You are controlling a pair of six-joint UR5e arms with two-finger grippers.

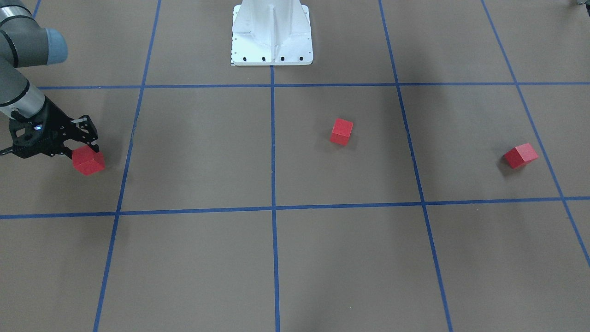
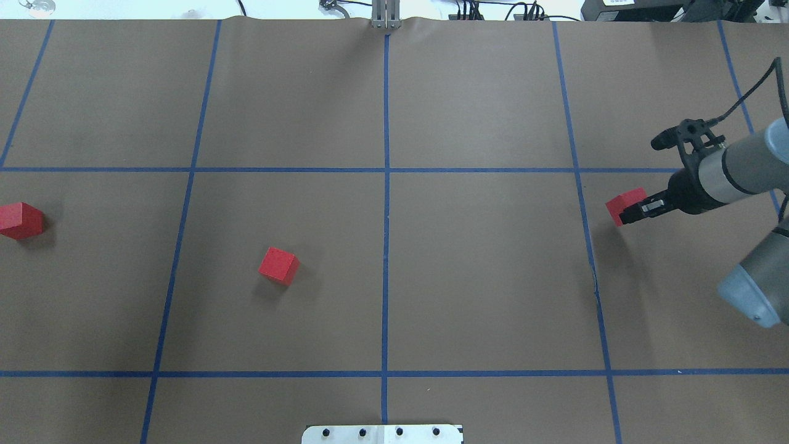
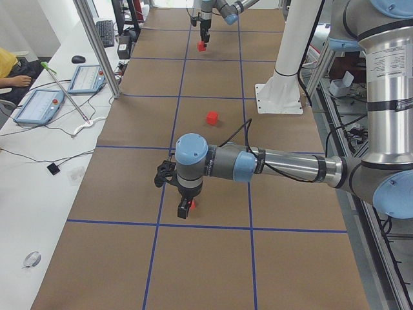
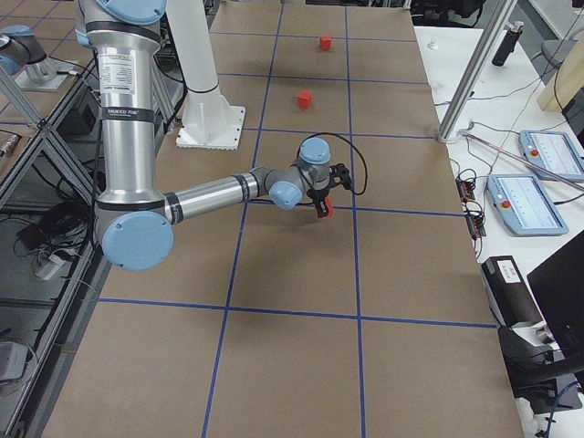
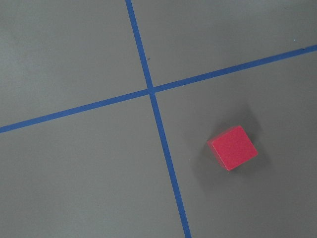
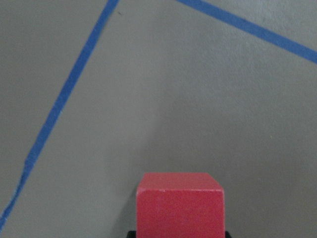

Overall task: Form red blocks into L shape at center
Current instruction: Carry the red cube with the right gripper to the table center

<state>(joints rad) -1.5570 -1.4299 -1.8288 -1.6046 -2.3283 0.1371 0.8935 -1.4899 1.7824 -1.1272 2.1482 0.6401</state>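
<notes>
Three red blocks are apart, two of them on the brown floor. My right gripper [image 2: 629,211] is shut on one red block [image 2: 624,205] in the right-hand grid square, low over the floor; it also shows in the front view [image 1: 88,160] and fills the bottom of the right wrist view [image 6: 180,203]. A second block [image 2: 278,266] sits left of the center tape line [image 2: 386,265]. The third block [image 2: 21,220] lies at the far left and shows in the left wrist view [image 5: 233,147]. My left gripper [image 3: 185,210] hangs by this block [image 3: 193,205]; I cannot tell whether it is open.
The white robot base [image 1: 272,41] stands at the table's robot side, on the center line. Blue tape lines mark the grid. An operators' bench with tablets [image 3: 39,103] and a metal post [image 3: 97,45] run along the far side.
</notes>
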